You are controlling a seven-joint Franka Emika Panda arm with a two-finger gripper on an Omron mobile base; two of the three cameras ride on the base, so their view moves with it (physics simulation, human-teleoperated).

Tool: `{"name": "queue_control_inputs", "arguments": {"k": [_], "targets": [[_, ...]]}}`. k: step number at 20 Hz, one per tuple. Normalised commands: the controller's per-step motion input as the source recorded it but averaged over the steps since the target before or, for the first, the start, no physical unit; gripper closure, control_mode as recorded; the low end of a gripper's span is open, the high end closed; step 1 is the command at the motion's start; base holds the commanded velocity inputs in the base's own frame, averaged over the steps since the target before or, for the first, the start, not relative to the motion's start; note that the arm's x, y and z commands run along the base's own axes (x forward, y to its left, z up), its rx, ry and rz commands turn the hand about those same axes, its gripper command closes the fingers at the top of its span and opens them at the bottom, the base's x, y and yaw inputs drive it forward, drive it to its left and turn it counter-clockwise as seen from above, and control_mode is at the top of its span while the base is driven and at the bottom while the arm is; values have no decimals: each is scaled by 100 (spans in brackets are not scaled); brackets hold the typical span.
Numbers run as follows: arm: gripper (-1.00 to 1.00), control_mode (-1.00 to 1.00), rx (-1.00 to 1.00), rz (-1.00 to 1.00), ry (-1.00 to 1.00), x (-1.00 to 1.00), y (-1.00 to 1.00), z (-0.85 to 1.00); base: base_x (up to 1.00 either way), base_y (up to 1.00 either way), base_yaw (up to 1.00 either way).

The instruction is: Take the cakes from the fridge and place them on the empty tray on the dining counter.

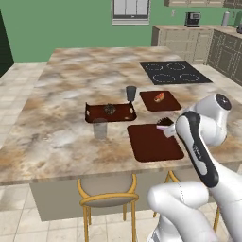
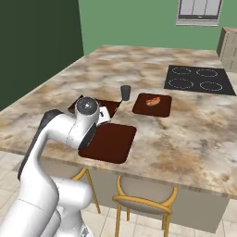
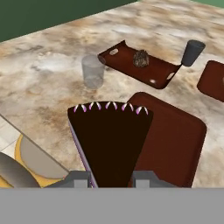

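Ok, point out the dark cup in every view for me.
Left base view: cup mid-counter, behind the rimmed tray's right end.
Right base view: cup near centre, left of the small tray.
Hand view: cup upper right, beyond the rimmed tray's end.
Shared landmark: the large tray, lying nearer the robot than the cup in all three.

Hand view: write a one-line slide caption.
Hand shut on dark cake slice above the empty tray on the marble counter.
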Motion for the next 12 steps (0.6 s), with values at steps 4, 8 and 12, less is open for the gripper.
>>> {"name": "queue_control_inputs", "arguments": {"k": [4,8,12], "targets": [[100,-100,4,0,0,43,0,-28,0,0,0],[100,-100,5,0,0,37,0,-21,0,0,0],[100,-100,4,2,0,16,-8,-10,0,0,0]]}}
